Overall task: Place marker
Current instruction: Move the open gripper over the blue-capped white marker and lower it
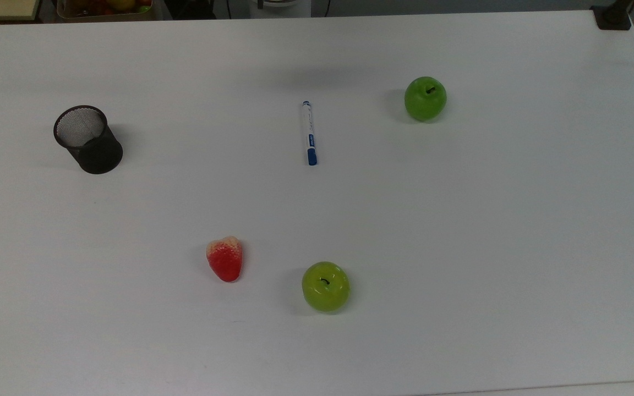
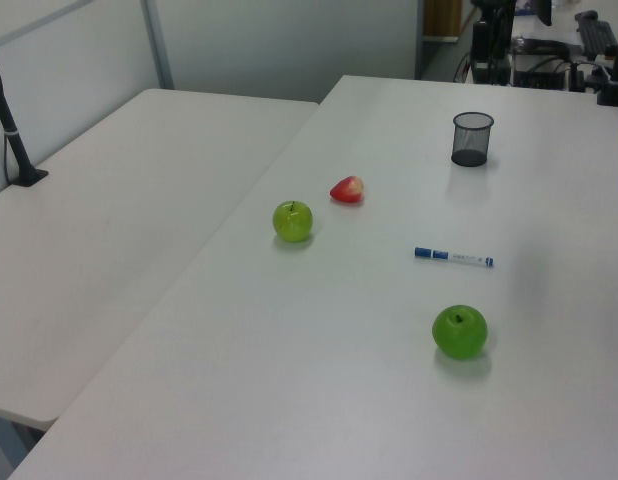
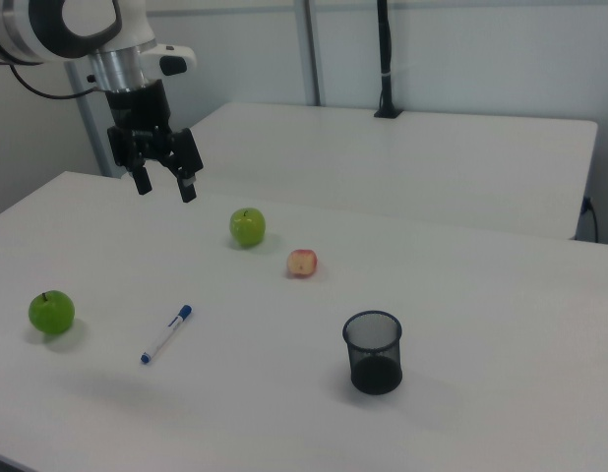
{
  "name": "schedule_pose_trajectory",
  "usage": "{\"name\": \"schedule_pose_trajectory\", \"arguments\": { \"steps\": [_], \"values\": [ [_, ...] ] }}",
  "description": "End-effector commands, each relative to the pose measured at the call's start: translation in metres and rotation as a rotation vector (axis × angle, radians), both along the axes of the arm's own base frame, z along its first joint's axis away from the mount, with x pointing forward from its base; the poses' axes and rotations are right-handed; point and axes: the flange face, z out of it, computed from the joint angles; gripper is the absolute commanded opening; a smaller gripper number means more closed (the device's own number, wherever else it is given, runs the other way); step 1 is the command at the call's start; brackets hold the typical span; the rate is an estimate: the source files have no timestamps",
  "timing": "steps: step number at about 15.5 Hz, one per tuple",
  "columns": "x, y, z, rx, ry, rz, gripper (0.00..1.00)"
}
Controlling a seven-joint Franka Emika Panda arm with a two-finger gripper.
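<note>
Lying flat on the white table (image 1: pixel 460 247), the marker (image 1: pixel 309 133) sits a little toward the far edge in the top view, its blue cap pointing at the near edge and its small blue tip at the far one. Nothing touches it. I see a green apple (image 1: pixel 425 98) to the top view's right of it, nearer the far edge and well apart from the pen. A second, yellower green apple (image 1: pixel 325 286) rests toward the near edge, almost in line with the cap end. Just beside that apple, to the top view's left, lies a red strawberry (image 1: pixel 225 258) with a pale top. A black mesh cup (image 1: pixel 88 139) stands upright and apart from everything else toward the top view's left edge of the table.

In the right view I find the gripper (image 3: pixel 165 185) hanging high above the table, over the side toward the right view's left, holding nothing, its two black fingers (image 3: pixel 187 187) spread apart and pointing down. It is well clear of the marker (image 3: pixel 166 333), which lies below it, nearer the camera.
</note>
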Motion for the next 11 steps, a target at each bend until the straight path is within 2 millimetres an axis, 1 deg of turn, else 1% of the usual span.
{"name": "schedule_pose_trajectory", "arguments": {
  "steps": [1,6,8,10,11],
  "values": [
    [-0.001,-0.004,0.000,0.011,-0.011,0.008,1.00],
    [-0.001,-0.003,0.000,0.011,-0.009,0.012,1.00],
    [0.000,0.001,0.000,0.013,-0.011,0.020,1.00],
    [0.000,0.011,-0.002,0.016,-0.011,0.033,1.00],
    [0.002,0.023,-0.005,0.020,-0.014,0.047,1.00]
  ]
}}
